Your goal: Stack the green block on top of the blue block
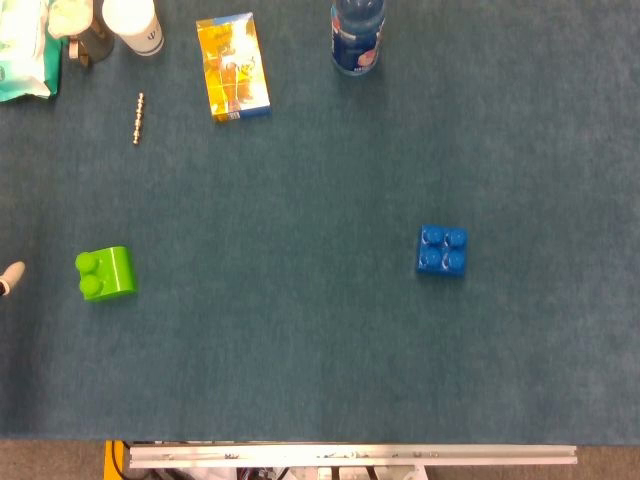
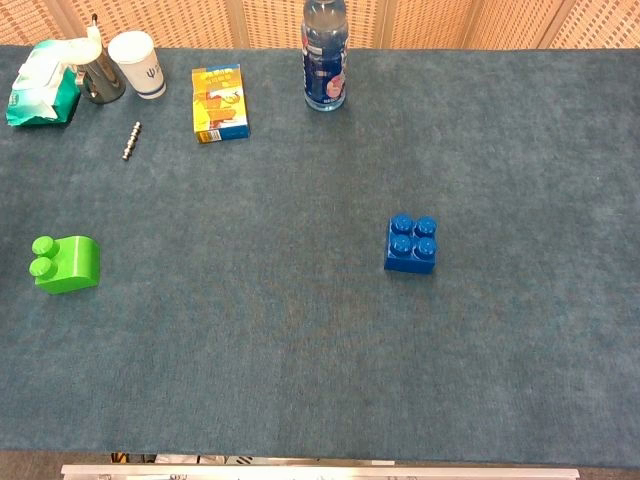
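The green block (image 1: 106,273) (image 2: 67,263) stands upright at the left of the blue-green table mat, its studs up at its left end. The blue block (image 1: 441,250) (image 2: 411,244) stands studs-up right of the middle, far from the green one. Only a pale fingertip of my left hand (image 1: 10,277) pokes in at the left edge of the head view, a short way left of the green block and apart from it. The rest of that hand is out of frame. My right hand shows in neither view.
Along the far edge stand a water bottle (image 1: 357,35), a yellow carton (image 1: 232,66), a white cup (image 1: 135,24), a wipes pack (image 1: 25,50) and a small metal rod (image 1: 138,118). The table's metal front rail (image 1: 350,455) runs below.
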